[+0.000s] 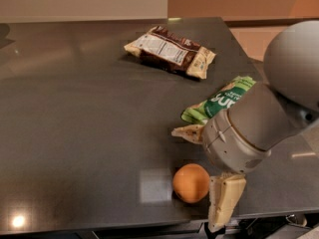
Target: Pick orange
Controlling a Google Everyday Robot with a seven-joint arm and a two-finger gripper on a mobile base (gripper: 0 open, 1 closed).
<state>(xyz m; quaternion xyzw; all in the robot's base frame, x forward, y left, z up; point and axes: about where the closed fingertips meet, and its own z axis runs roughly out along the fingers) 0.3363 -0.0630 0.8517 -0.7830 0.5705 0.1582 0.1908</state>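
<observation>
While you look over this moment, start with the dark grey table [75, 133], which fills nearly the whole view and shows a few pale reflections near its near edge. Next in size is the robot's arm [259, 123], a thick grey and white body that comes in from the right and reaches down toward the near right part of the table.

On the far side, about the middle, you have a brown snack bag [169, 51] lying flat with its pale label facing up. To the right of the table's middle lies a green snack bag [219, 101]; the arm covers its near right part, so you see only its far left portion.

The gripper [206, 169] sits at the near right of the table, low over the surface, with its jaws spread wide and holding nothing. One of its pale fingers [225, 203] points down at the table's near edge, just to the right of the fruit; the other juts out to the left, on the far side of the fruit, beside the green bag's near corner.

The orange [191, 182] rests on the table near the near edge, between those two fingers. You cannot tell whether the near finger touches its peel or stands just beside it.
</observation>
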